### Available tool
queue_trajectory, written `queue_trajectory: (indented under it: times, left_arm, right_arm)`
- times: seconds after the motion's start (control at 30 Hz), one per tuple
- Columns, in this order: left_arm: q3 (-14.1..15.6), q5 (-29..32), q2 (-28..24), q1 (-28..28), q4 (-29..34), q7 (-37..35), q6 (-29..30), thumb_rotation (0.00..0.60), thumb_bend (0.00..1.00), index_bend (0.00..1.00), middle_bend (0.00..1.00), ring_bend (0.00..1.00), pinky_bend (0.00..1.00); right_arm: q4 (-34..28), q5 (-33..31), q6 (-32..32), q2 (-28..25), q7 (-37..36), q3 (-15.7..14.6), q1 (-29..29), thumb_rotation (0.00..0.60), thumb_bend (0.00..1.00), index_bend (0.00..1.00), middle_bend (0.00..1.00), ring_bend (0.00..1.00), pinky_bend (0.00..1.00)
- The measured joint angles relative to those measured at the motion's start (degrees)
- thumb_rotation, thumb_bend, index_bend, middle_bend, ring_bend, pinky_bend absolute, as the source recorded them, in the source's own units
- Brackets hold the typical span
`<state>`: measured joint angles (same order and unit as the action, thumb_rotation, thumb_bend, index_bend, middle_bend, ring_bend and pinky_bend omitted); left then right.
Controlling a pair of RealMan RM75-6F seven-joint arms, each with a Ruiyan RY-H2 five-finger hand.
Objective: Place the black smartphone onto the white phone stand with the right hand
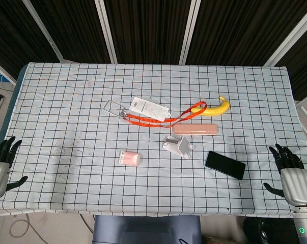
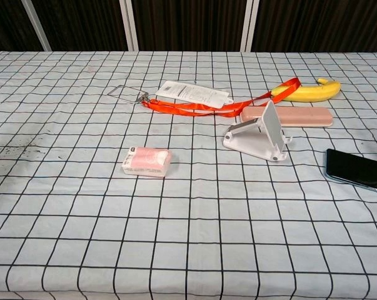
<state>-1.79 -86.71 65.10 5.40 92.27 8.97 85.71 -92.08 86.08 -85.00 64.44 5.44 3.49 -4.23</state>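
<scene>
Both robot hands hover above the near desk corners, right robot hand [image 1: 294, 178] and left robot hand [image 1: 0, 165], fingers spread and nothing held. Flat on the checked desk [image 1: 66, 112], the black smartphone [image 1: 225, 164] lies just right of the white phone stand [image 1: 178, 147] and nearer the robot. It should be gripped by its long edges, probably, then lifted, tilted and lowered against the stand's upright back, so the light stand is not pushed away.

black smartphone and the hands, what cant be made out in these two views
- Flat black smartphone: chest view's right edge cuts off its far end.
- Left hand and right hand: absent from chest view.
- White printed card: text too small in both views.
</scene>
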Motion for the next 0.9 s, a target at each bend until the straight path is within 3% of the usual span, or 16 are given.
queue_trajectory:
  times: [0.63, 0.8, 0.9]
  left_arm:
    - [-0.23, 0.05, 0.12, 0.21, -0.08, -0.83, -0.18, 0.600, 0.00, 0.00, 0.00, 0.00, 0.00]
    - [-0.27, -0.08, 0.06, 0.17, -0.32, -1.30, 0.03, 0.600, 0.00, 0.00, 0.00, 0.00, 0.00]
    - [-0.40, 0.06, -0.02, 0.05, -0.50, -1.83, 0.28, 0.600, 0.00, 0.00, 0.00, 0.00, 0.00]
  right_arm:
    - [-1.47, -0.23, 0.01, -0.04, 0.06, -0.25, 0.32, 0.600, 0.02, 0.00, 0.00, 0.00, 0.16]
    - [-2.66, -0.47, 0.18, -0.23, 0.17, -0.28, 0.38, 0.600, 0.05, 0.00, 0.00, 0.00, 0.16]
    - [-4.42, -1.10, 0.57, -0.51, -0.33, -0.16, 0.35, 0.600, 0.08, 0.01, 0.05, 0.03, 0.16]
